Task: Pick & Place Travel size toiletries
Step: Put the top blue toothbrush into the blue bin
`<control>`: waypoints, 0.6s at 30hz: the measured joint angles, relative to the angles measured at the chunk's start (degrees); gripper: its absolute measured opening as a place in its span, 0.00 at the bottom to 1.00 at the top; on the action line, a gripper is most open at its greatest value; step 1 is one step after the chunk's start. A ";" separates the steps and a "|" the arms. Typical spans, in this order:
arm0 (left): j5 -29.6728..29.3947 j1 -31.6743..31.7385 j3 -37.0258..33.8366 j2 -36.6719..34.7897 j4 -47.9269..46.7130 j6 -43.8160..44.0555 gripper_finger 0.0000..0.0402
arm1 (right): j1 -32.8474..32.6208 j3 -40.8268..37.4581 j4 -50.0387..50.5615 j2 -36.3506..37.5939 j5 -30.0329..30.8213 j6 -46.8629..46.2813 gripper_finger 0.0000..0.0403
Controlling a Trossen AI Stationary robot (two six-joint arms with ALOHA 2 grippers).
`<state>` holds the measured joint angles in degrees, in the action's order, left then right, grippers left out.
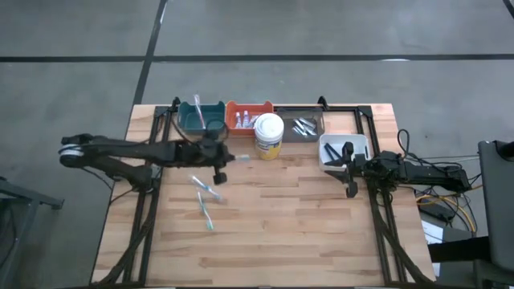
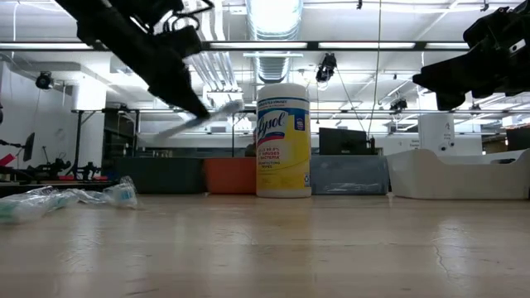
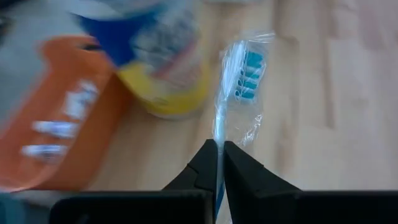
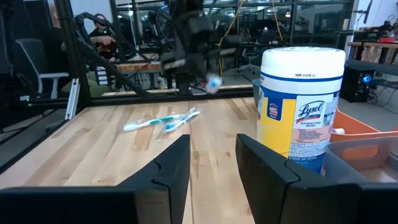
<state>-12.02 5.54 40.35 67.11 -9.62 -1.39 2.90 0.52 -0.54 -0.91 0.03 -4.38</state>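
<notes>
Wipes canister, teal bin, orange bin, white bin

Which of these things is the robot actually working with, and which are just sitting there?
Part of the job:
- wrapped toothbrush in the left gripper
- two toothbrushes on the table
- mini tubes in the orange bin
- teal bin

Just there:
- wipes canister
- white bin

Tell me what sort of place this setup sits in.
Likely a robotics lab or workshop: exposed ceiling ducts with strip lights, a wooden table carrying two arms, and benches with equipment behind.
</notes>
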 joint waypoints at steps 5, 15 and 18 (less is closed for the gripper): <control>-4.63 3.90 0.25 -5.10 0.74 0.01 0.04 | 0.02 0.02 0.00 0.00 0.02 0.00 0.32; -6.20 12.16 0.22 -9.96 3.07 0.53 0.04 | 0.01 0.00 0.00 0.00 0.01 -0.01 0.29; -7.33 14.48 0.20 -10.03 4.69 0.56 0.04 | 0.01 0.00 0.00 0.01 0.00 -0.06 0.29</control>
<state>-19.35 20.03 40.56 57.08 -4.93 -0.84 2.91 0.52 -0.54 -0.90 0.03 -4.44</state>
